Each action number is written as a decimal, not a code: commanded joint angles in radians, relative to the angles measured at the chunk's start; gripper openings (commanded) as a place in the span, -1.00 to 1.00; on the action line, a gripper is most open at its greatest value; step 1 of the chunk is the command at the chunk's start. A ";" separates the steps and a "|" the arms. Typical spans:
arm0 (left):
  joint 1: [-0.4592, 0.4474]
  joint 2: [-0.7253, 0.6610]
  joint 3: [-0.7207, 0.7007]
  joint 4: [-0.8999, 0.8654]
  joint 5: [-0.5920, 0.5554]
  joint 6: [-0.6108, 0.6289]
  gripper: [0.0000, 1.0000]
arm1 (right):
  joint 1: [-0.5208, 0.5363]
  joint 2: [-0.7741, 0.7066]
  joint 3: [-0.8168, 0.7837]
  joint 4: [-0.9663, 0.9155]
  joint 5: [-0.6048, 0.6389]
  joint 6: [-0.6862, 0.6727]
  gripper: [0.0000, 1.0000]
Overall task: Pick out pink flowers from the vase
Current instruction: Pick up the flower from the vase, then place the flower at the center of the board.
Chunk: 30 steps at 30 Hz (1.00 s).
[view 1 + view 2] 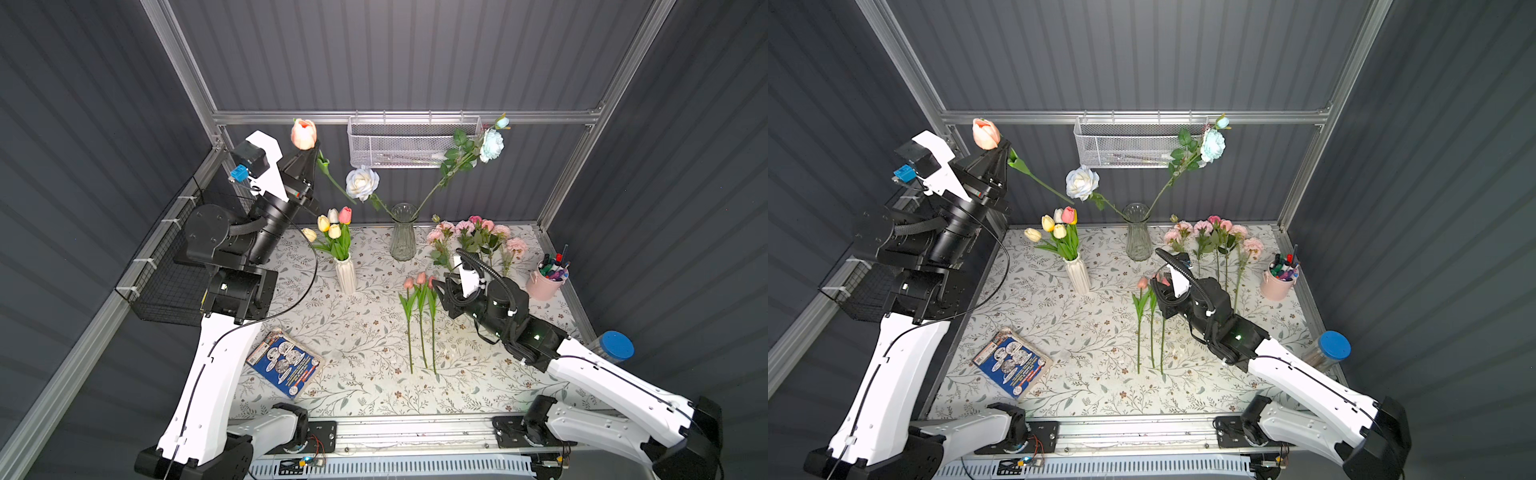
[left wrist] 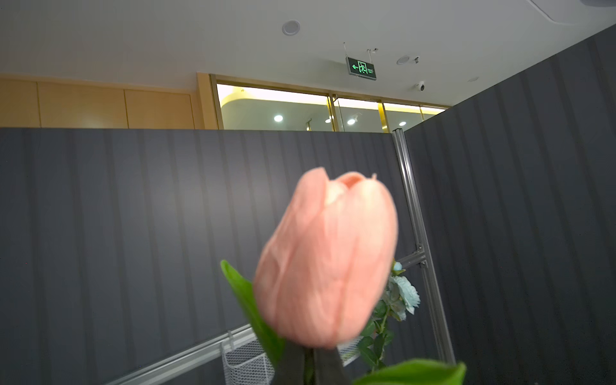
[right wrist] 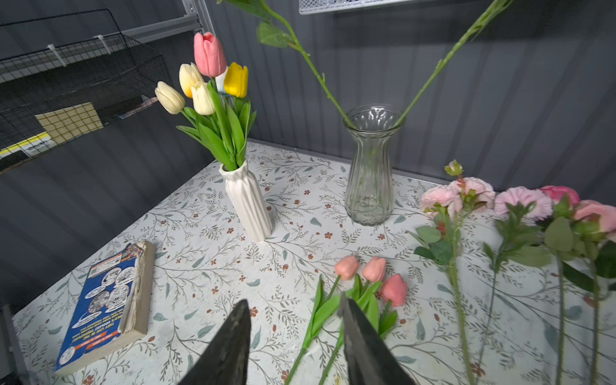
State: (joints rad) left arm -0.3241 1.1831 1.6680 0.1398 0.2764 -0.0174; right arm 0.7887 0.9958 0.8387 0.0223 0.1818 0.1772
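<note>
my left tool (image 1: 314, 146) clenched on salmon tulip (image 1: 304, 134) stem just under bloom, high at 10 o'clock of glass vase (image 1: 403, 232) | my right tool (image 3: 294, 300) released, empty | I judge it light, stem bendy, petals soft: hold stem, not bloom

This is a robot test cell inside an office-like building. Dark ribbed panels (image 1: 395, 54) on an aluminium frame (image 1: 407, 117) box in a floral-patterned counter (image 1: 365, 332), with a left arm (image 1: 208, 374) and a right arm (image 1: 602, 374) mounted on a rail (image 1: 415, 434) along its front. Above the panels, the left wrist view shows a white ceiling (image 2: 166, 33), a green exit sign (image 2: 361, 68), a security camera (image 2: 420, 86) and wood wall panelling (image 2: 83, 106).
</note>
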 commanded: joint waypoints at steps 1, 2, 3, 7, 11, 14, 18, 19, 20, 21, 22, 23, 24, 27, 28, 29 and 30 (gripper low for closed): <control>-0.033 0.023 0.024 -0.278 0.016 -0.170 -1.00 | 0.006 -0.040 0.039 -0.072 0.115 -0.049 -0.09; -0.043 0.019 0.007 -0.314 0.039 -0.193 -1.00 | 0.008 -0.053 0.035 -0.076 0.128 -0.057 -0.09; -0.051 0.014 -0.010 -0.342 0.054 -0.210 -1.00 | 0.007 -0.064 0.032 -0.079 0.139 -0.065 -0.09; -0.067 0.005 -0.081 -0.457 0.118 -0.285 -1.00 | 0.006 -0.098 0.009 -0.080 0.170 -0.094 -0.09; -0.090 0.017 -0.191 -0.527 0.165 -0.358 -0.91 | 0.007 -0.094 0.004 -0.095 0.189 -0.095 -0.10; -0.116 0.102 -0.223 -0.597 0.191 -0.420 -0.94 | 0.006 -0.088 -0.001 -0.104 0.188 -0.074 -0.11; -0.190 0.288 -0.195 -0.723 0.158 -0.388 -1.00 | 0.007 -0.083 -0.009 -0.099 0.182 -0.064 -0.12; -0.201 0.332 -0.199 -0.729 0.151 -0.387 -1.00 | 0.007 -0.085 -0.011 -0.100 0.183 -0.064 -0.12; -0.207 0.374 -0.213 -0.714 0.150 -0.390 -1.00 | 0.007 -0.086 -0.012 -0.101 0.184 -0.067 -0.12; -0.215 0.409 -0.222 -0.699 0.149 -0.390 -1.00 | 0.007 -0.087 -0.013 -0.103 0.187 -0.070 -0.12; -0.223 0.455 -0.221 -0.700 0.147 -0.384 -0.98 | 0.007 -0.089 -0.013 -0.109 0.192 -0.071 -0.13; -0.224 0.502 -0.216 -0.714 0.148 -0.379 -0.98 | 0.008 -0.091 -0.015 -0.111 0.194 -0.073 -0.13; -0.224 0.536 -0.216 -0.716 0.147 -0.372 -0.98 | 0.007 -0.091 -0.016 -0.111 0.195 -0.076 -0.12; -0.224 0.624 -0.223 -0.697 0.098 -0.374 -0.97 | 0.006 -0.093 -0.018 -0.119 0.192 -0.078 -0.13; -0.224 0.653 -0.223 -0.685 0.091 -0.385 -0.97 | 0.007 -0.092 -0.019 -0.118 0.194 -0.082 -0.13; -0.225 0.678 -0.224 -0.673 0.089 -0.397 -0.96 | 0.007 -0.092 -0.021 -0.117 0.197 -0.086 -0.13; -0.223 0.696 -0.227 -0.664 0.080 -0.405 -0.96 | 0.007 -0.092 -0.022 -0.117 0.200 -0.090 -0.13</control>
State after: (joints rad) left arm -0.5507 1.8542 1.4467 -0.5346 0.3843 -0.3992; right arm 0.7910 0.9108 0.8356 -0.0845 0.3607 0.1032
